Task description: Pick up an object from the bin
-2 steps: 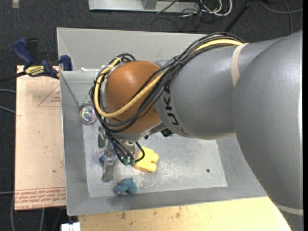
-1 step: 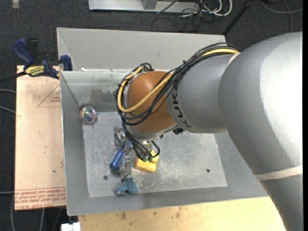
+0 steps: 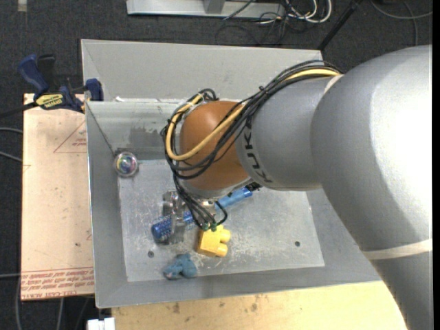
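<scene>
Blue piece [image 3: 162, 231] at pincer [image 3: 175, 216], grip unclear; yellow block [image 3: 213, 243], teal lump [image 3: 180, 267] beside.

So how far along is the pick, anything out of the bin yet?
Done: the gripper is low in the bin, beside a small dark blue thing toward the view's lower left. In hand: no grasp visible; that thing looks to rest on the floor. Left: the grasp and the lift. The yellow block, pale blue piece and shiny ball all lie on the floor.

Grey bin [image 3: 275, 234] held a yellow block [image 3: 213, 243], dark blue piece [image 3: 162, 232], pale blue lump [image 3: 180, 267], shiny silver ball [image 3: 126, 163].
</scene>
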Controlling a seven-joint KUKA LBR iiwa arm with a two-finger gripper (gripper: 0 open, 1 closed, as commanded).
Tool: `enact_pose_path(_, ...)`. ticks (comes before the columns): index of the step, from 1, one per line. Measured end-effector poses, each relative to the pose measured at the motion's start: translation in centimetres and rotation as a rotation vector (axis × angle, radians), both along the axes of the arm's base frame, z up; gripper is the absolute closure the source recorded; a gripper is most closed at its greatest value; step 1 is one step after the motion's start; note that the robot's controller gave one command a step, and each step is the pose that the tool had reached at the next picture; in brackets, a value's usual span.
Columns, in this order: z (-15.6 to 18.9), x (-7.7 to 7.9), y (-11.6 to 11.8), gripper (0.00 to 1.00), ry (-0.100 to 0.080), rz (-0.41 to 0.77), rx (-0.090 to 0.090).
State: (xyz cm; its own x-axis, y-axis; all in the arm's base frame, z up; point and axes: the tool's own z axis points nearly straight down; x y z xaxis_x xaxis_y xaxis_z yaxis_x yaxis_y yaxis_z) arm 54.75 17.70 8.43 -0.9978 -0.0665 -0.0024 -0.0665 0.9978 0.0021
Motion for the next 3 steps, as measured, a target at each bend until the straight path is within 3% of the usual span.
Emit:
enact_pose_path(2,21.4,-0.3,0.0,1.00,-0.009,0.037,0.001)
enact_pose_path(3,11.1,0.1,-4.9,1.00,0.007,-0.212,-0.004)
